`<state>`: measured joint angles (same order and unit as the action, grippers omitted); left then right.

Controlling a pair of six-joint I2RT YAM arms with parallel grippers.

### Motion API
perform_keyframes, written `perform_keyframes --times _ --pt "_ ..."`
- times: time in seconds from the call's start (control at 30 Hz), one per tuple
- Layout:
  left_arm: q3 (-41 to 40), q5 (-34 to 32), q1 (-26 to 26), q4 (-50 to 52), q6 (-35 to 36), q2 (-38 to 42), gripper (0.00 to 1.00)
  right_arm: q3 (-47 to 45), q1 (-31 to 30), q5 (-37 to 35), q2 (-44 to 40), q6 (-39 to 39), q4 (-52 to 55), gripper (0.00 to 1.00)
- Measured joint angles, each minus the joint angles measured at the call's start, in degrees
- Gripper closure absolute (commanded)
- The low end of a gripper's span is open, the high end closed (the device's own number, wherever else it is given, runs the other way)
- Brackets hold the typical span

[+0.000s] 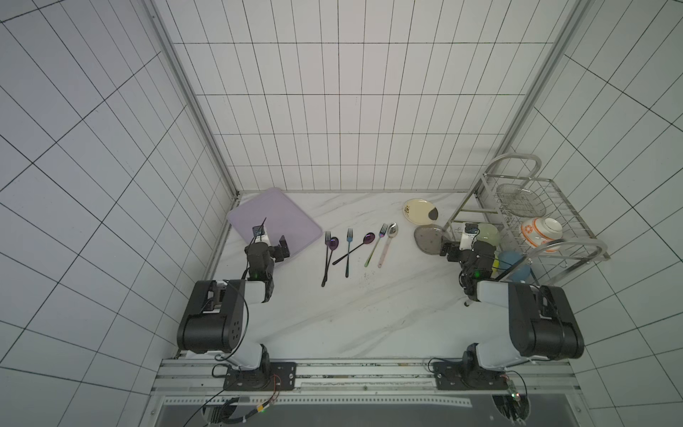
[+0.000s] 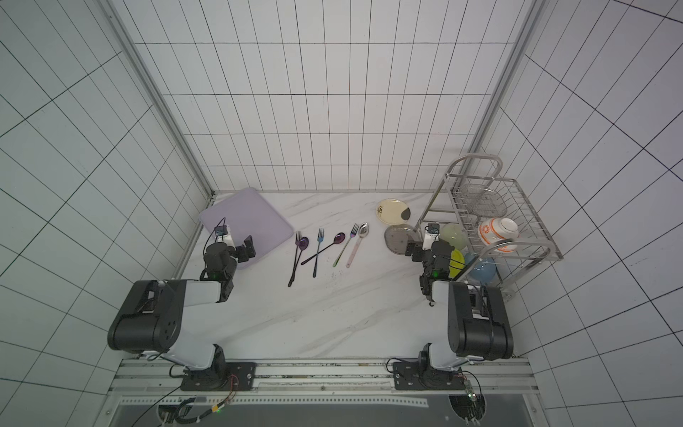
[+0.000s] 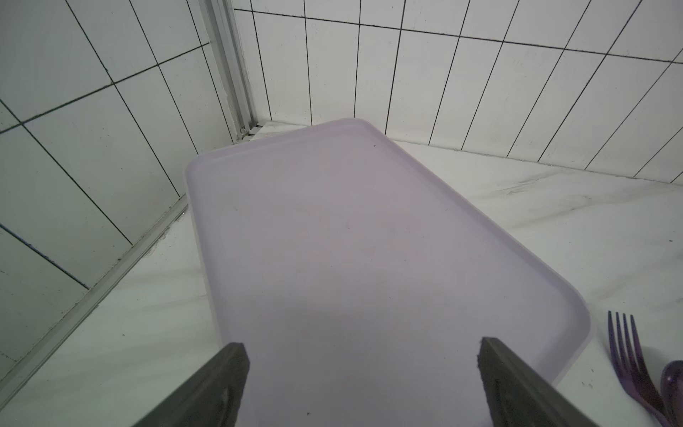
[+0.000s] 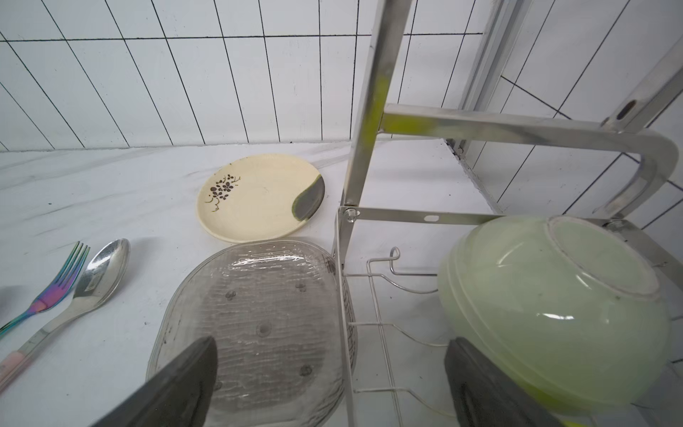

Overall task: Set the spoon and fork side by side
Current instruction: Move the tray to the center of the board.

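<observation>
Both end effectors gape wide, empty: my left end effector [image 3: 362, 373] over the tray [image 3: 369, 240], right end effector [image 4: 332, 373] by the rack [image 1: 517, 207]. Spoon [image 1: 387, 244] and fork [image 1: 376, 244] lie side by side mid-table [image 1: 369, 318].

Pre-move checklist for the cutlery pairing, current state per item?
1. Left gripper open, nothing held: ok.
2. Right gripper open, nothing held: ok.
3. Rainbow fork and silver spoon side by side: ok.
4. Purple fork and purple spoon side by side: ok; touching or not: cannot tell.
5. Blue fork crossed by dark spoon: not ok.
6. Right gripper close to rack and glass dish: not ok.
</observation>
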<state>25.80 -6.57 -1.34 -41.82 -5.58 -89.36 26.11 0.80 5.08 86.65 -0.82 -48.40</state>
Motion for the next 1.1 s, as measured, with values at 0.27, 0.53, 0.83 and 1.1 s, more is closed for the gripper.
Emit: perform_keyframes --times 0.27,0.53,0.83,1.1 --pt "0.00 -0.02 0.02 0.02 0.00 0.00 0.02 0.00 0.00 0.00 0.00 0.00 -0.02 0.01" --pt "0.00 -0.02 0.02 0.02 0.00 0.00 0.02 0.00 0.00 0.00 0.00 0.00 0.00 0.01" --pt "0.00 -0.35 0.02 0.00 -0.15 0.00 0.02 0.00 0.00 0.00 0.02 0.00 -0.02 0.01" --pt "1.79 -7.80 0.13 8.61 -3.32 7.15 0.02 -2.08 -0.20 0.44 -1.05 -2.29 -1.16 0.01"
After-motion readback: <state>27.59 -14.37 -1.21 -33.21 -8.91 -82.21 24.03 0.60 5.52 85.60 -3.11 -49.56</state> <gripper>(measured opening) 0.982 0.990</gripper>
